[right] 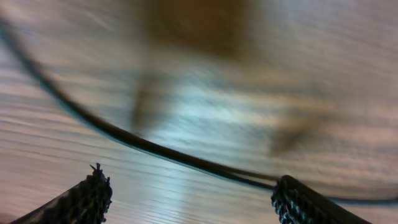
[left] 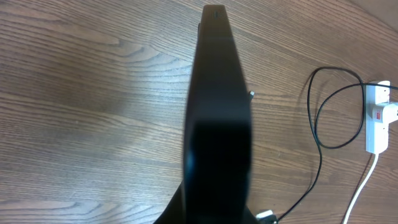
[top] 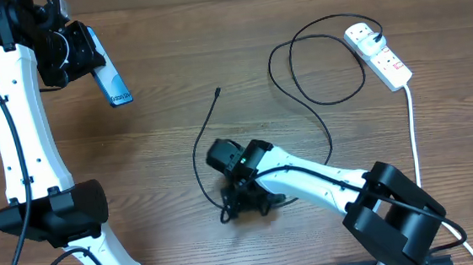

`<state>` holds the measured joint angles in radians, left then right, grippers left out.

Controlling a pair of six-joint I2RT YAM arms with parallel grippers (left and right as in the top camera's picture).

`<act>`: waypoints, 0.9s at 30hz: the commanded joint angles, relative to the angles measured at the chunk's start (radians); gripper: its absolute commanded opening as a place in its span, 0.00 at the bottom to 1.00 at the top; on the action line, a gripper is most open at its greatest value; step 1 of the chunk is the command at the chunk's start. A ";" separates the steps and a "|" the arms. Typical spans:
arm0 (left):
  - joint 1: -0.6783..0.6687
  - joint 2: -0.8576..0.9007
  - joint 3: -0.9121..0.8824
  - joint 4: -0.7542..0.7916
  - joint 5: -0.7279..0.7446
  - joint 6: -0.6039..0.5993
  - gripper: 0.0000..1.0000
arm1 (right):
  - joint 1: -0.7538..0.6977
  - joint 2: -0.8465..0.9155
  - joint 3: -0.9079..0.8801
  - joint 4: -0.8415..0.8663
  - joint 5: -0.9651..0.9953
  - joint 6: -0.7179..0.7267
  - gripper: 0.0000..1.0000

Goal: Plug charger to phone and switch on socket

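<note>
The left end effector [top: 94, 61] is clamped on one end of a slim rectangular smartphone [top: 112, 81] with a light-blue screen. It holds it up off the desk at the far left corner. The smartphone's long axis runs on a slant. Its free end points toward the middle of the desk, the screen faces up, and the dark text sits at that free end. From the left wrist camera the smartphone [left: 217, 124] shows edge-on as a dark slab pointing away from the lens.

The right end effector [top: 246, 206] is down low at the middle of the desk. Its two textured fingertips [right: 93, 196] are spread apart and grip nothing. The long thin black charger cable [right: 155, 149] crosses just ahead of them, blurred, and I can't tell whether they touch it.

The cable's small plug tip [top: 218, 90] lies free on the wood, pointing toward the far edge, well apart from the smartphone. From there the cable curves back to the right end effector. It then loops away to the elongated white power strip [top: 380, 53] with red switch markings at the far right. The strip lies on a slant, and its thick white lead [top: 412, 127] leaves the nearer end and runs toward the front.

Everything rests on a brown wood-grain desk [top: 153, 37], which fills every view.
</note>
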<state>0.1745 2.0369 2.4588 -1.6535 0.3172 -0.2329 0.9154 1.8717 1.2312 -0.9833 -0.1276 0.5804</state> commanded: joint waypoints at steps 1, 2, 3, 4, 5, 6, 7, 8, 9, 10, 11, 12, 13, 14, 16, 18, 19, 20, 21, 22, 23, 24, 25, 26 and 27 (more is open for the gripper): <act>0.000 0.000 0.004 0.001 0.005 0.016 0.04 | -0.038 -0.008 0.206 0.021 -0.028 0.003 0.91; 0.000 0.000 0.004 0.000 0.005 0.016 0.04 | -0.053 -0.004 0.254 0.018 -0.052 -0.005 0.91; 0.000 0.000 0.004 -0.004 0.004 0.016 0.04 | -0.093 0.020 0.370 -0.029 -0.080 -0.013 0.92; 0.000 0.000 0.004 -0.006 0.004 0.017 0.04 | -0.122 0.047 0.444 -0.077 -0.080 -0.013 0.92; 0.000 0.000 0.004 -0.008 0.004 0.018 0.04 | -0.145 0.074 0.500 -0.116 -0.080 -0.013 0.92; 0.000 0.000 0.004 -0.010 0.004 0.020 0.04 | -0.168 0.107 0.557 -0.157 -0.084 -0.020 0.92; 0.000 0.000 0.004 -0.010 0.004 0.020 0.04 | -0.195 0.151 0.630 -0.210 -0.095 -0.042 0.92; 0.000 0.000 0.004 -0.010 0.004 0.019 0.04 | -0.219 0.194 0.695 -0.263 -0.100 -0.055 0.92; 0.000 0.000 0.004 -0.010 0.004 0.019 0.04 | -0.241 0.236 0.764 -0.322 -0.101 -0.059 0.92; 0.000 0.000 0.004 -0.010 0.005 0.019 0.04 | -0.271 0.296 0.855 -0.388 -0.098 -0.059 0.92; 0.000 0.000 0.004 -0.010 0.005 0.019 0.04 | -0.286 0.326 0.899 -0.414 -0.098 -0.059 0.92; 0.000 0.000 0.004 -0.010 0.005 0.019 0.04 | -0.305 0.364 0.953 -0.436 -0.098 -0.058 0.94; 0.000 0.000 0.004 -0.009 0.005 0.019 0.04 | -0.321 0.395 0.993 -0.433 -0.105 -0.057 0.96; 0.000 0.000 0.004 -0.010 0.005 0.019 0.04 | -0.332 0.413 1.011 -0.402 -0.121 -0.058 0.98; 0.000 0.000 0.004 -0.011 0.005 0.019 0.04 | -0.344 0.428 1.013 -0.290 -0.176 -0.058 1.00; 0.000 0.000 0.004 -0.015 0.005 0.019 0.04 | -0.343 0.434 1.006 -0.193 -0.187 -0.058 1.00; 0.000 0.000 0.004 -0.018 0.005 0.019 0.04 | -0.337 0.435 0.997 -0.143 -0.174 -0.057 0.98; 0.000 0.000 0.004 -0.019 0.005 0.020 0.04 | -0.330 0.435 0.989 -0.104 -0.159 -0.045 0.93; 0.000 0.000 0.004 -0.022 0.005 0.020 0.04 | -0.318 0.437 0.971 -0.053 -0.110 0.019 0.89; 0.000 0.000 0.004 -0.022 0.005 0.020 0.04 | -0.313 0.437 0.965 -0.047 -0.088 0.046 0.84; 0.000 0.000 0.004 -0.022 0.005 0.020 0.04 | -0.304 0.439 0.954 -0.047 -0.039 0.106 0.79; 0.000 0.000 0.004 -0.022 0.005 0.019 0.04 | -0.295 0.443 0.946 -0.050 0.001 0.147 0.76; 0.000 0.000 0.004 -0.021 0.005 0.020 0.04 | -0.287 0.447 0.938 -0.055 0.040 0.181 0.74; 0.000 0.000 0.004 -0.021 0.005 0.019 0.04 | -0.279 0.452 0.932 -0.063 0.085 0.218 0.74; 0.000 0.000 0.004 -0.021 0.005 0.019 0.04 | -0.269 0.462 0.930 -0.074 0.138 0.259 0.73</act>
<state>0.1745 2.0369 2.4584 -1.6768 0.3172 -0.2298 0.6167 2.3291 2.1853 -1.0412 -0.1619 0.6762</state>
